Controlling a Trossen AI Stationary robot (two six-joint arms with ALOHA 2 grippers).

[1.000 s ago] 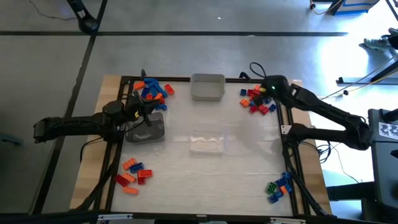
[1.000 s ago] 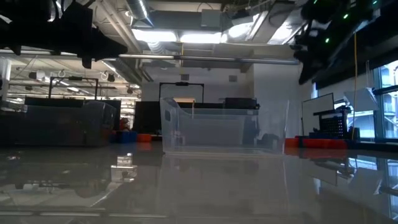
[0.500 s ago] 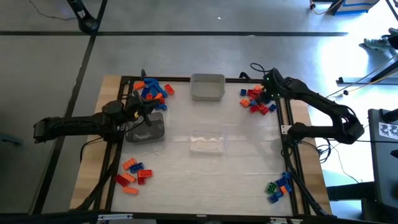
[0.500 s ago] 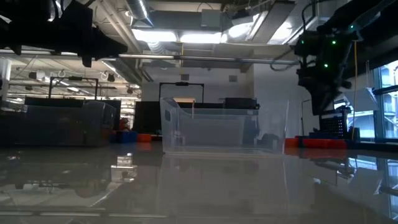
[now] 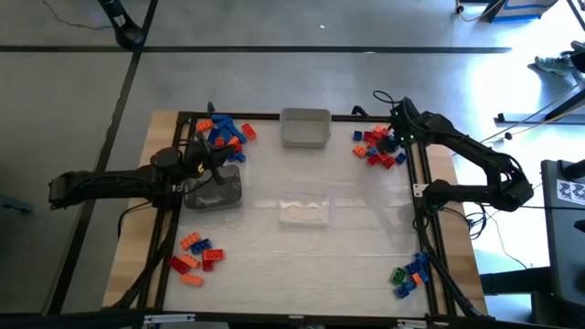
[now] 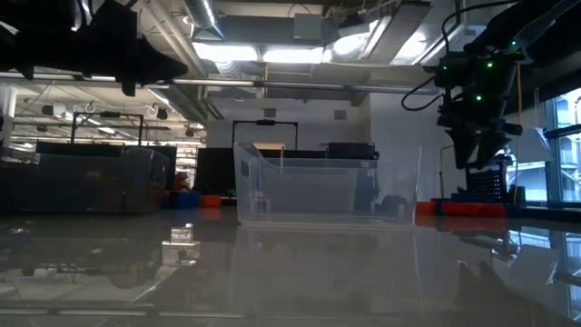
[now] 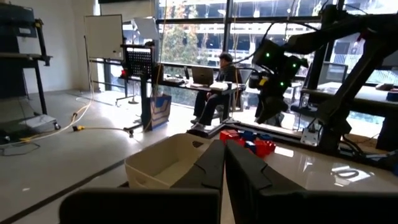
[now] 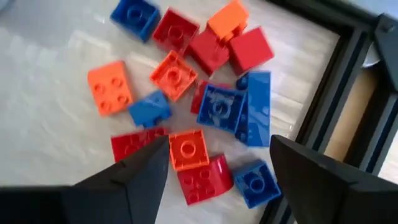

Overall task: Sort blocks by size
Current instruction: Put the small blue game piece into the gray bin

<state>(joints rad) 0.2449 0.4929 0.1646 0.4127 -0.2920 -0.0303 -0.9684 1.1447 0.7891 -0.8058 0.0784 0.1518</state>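
Four piles of blocks show in your high view: one at the far left [image 5: 224, 133], one at the far right [image 5: 377, 148], one at the near left [image 5: 195, 253] and one at the near right [image 5: 410, 274] of the surface [image 5: 302, 251]. Three trays also show there, an opaque tray [image 5: 304, 127] at the far edge, a dark grey one by the left gripper and a clear tray [image 5: 303, 211] at the centre. Your right end effector [image 5: 391, 140] hangs over the far right pile with its fingers spread, holding nothing. Only the right wrist view lets you count that pile: six red, four orange and about five blue bricks, lying loose and touching, with one orange brick [image 8: 188, 149] between the fingers [image 8: 140, 171]. Your left end effector [image 7: 224, 163] waits near the far left pile, fingers pressed together, as its wrist view shows. The low view shows no near pile, but shows the clear tray, the left arm and the right arm above the red bricks.
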